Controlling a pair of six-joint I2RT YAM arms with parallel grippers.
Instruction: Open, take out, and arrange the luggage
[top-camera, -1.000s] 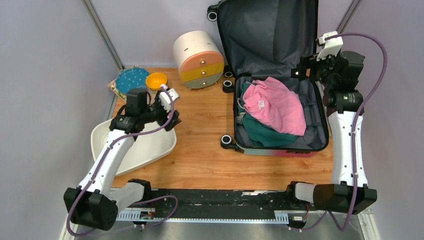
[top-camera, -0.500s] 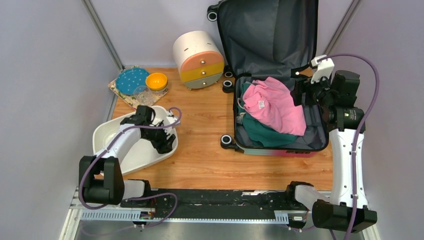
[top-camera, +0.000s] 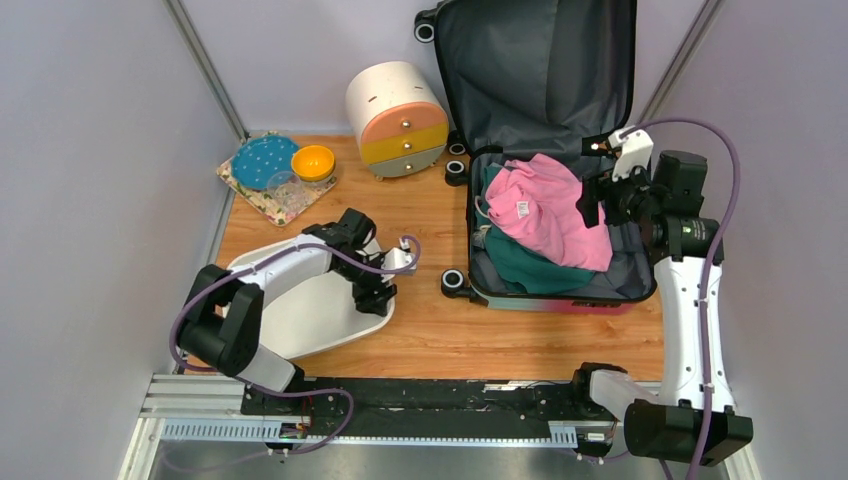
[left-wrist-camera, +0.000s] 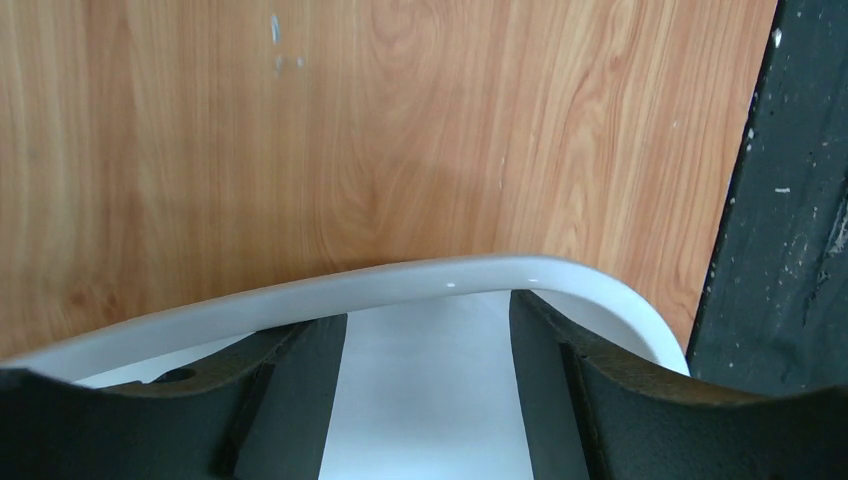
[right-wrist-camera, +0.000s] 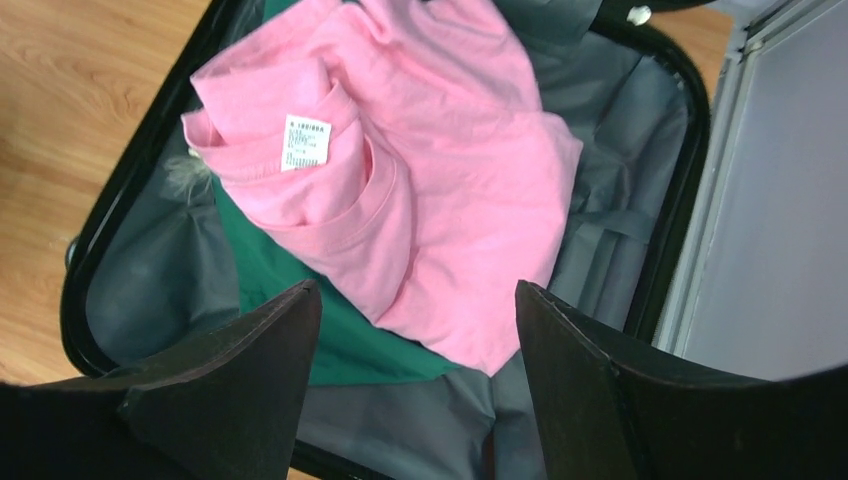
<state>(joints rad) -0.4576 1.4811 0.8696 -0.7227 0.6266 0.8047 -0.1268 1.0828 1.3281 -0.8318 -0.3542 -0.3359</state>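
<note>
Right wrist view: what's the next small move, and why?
Probably lower the right pincer onto the pink shirt and close: the luggage is already open, the shirt lies on top of the green garment, and the open pincer hangs above it, empty.

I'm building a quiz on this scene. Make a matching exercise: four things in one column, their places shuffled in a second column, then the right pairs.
Things:
1. pink shirt
2. green garment
3. white basin
4. orange bowl

Places:
A. on the patterned mat, far left of the table
B. topmost in the open luggage
C. near left of the table, left gripper at its rim
D. in the luggage, partly under another garment

Pairs: 1-B, 2-D, 3-C, 4-A
</note>
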